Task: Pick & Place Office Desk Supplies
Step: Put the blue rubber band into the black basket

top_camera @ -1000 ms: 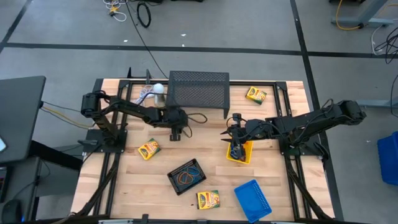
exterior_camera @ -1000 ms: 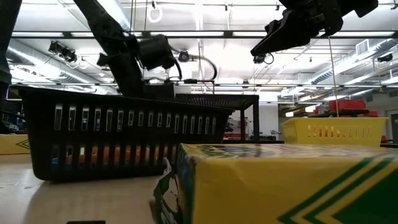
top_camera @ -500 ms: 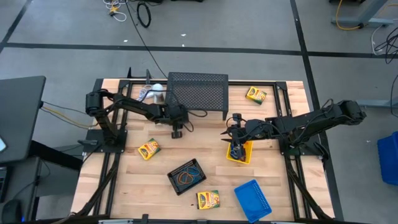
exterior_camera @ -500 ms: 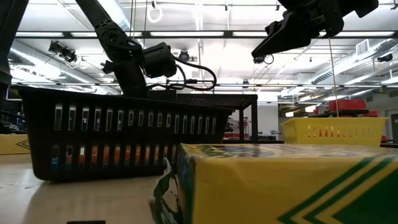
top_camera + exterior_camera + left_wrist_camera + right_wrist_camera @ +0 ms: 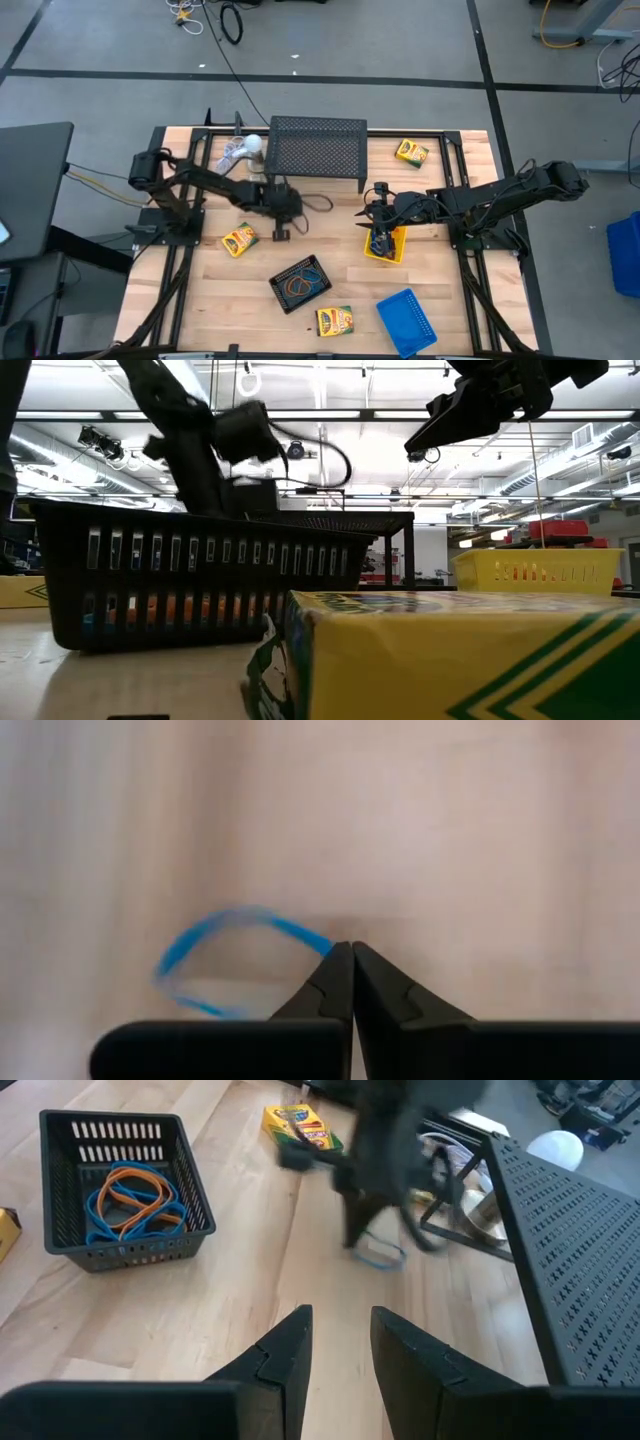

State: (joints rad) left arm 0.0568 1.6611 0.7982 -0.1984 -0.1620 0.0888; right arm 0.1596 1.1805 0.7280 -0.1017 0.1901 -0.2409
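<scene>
Near the middle of the table (image 5: 220,300), a bit toward its left edge, a blue rubber band (image 5: 225,960) is pinched between the closed fingertips of the left gripper (image 5: 350,952). Closer to the front edge sits the black tray (image 5: 120,1190) with blue and orange bands inside, a crayon box (image 5: 238,240) off to its left. The right gripper (image 5: 338,1330) hangs over the yellow tray (image 5: 388,246) toward the right edge, jaws slightly apart, holding nothing. The blue tray (image 5: 407,320) lies by the front right corner.
</scene>
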